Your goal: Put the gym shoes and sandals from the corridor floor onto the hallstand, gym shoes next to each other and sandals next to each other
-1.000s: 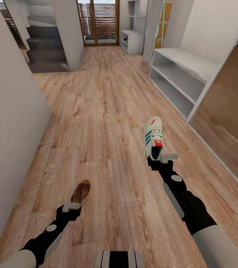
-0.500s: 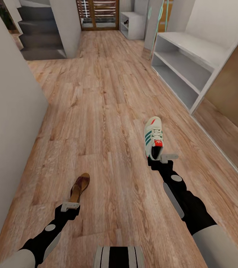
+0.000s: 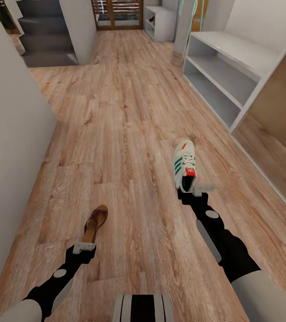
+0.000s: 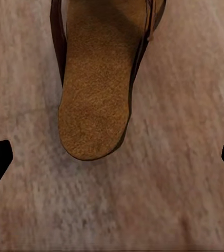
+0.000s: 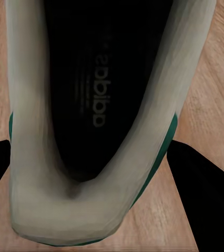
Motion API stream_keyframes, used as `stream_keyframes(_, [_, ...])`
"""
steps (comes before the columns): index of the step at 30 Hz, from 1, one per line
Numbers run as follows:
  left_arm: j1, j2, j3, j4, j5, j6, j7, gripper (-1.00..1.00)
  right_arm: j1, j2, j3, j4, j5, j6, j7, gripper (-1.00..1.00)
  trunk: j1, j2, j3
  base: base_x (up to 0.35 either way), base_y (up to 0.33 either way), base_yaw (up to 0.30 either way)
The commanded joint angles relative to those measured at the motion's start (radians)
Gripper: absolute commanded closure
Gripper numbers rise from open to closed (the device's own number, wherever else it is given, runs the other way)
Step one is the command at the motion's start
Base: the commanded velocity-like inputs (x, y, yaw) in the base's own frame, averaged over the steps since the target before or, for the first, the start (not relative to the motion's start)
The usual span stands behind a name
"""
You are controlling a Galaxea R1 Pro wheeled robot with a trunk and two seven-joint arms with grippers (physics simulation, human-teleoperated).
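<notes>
One white gym shoe [image 3: 184,165] with green stripes sits just ahead of my right gripper [image 3: 192,190], which is shut on its heel. In the right wrist view the heel [image 5: 64,220] fills the space between the dark fingers of the gripper [image 5: 96,168]. A brown sandal [image 3: 96,221] lies on the corridor floor [image 3: 129,112] in front of my left gripper [image 3: 84,246]. The left wrist view has the sandal's tan heel [image 4: 96,94] beyond the gripper [image 4: 112,157], which is open and holds nothing. The pale-grey hallstand [image 3: 241,51] stands at the right, its shelves bare.
A grey wall [image 3: 8,134] runs along the left side. Grey stairs [image 3: 49,40] and a wooden door [image 3: 118,13] close the far end, beside a small white cabinet [image 3: 163,22]. A brown panel [image 3: 281,112] follows the hallstand at the right.
The camera has moved: floor, stairs and hallstand have slid up the picture. The gym shoe has kept its place at my right gripper. More of the sandal shows ahead of my left gripper.
</notes>
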Motion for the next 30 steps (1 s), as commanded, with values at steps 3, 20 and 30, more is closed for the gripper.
stream_keyframes(3, [-0.001,0.002,-0.008,0.000,0.010,-0.004,0.003,-1.00,-0.001,-0.001,0.004,-0.002,-0.009,0.003,-0.011,1.00,0.001,-0.001,-0.012,0.000,0.000,0.000])
stream_keyframes(20, [-0.001,0.003,-0.004,0.001,0.011,-0.008,0.003,-1.00,-0.001,-0.001,0.004,-0.003,-0.009,0.003,-0.014,1.00,0.004,-0.002,-0.038,0.000,0.000,0.000])
stream_keyframes(30, [0.001,0.000,-0.002,0.001,0.012,-0.008,0.007,-1.00,-0.001,-0.001,0.004,-0.003,-0.009,0.003,-0.015,1.00,0.004,-0.002,-0.042,0.167,0.000,0.000])
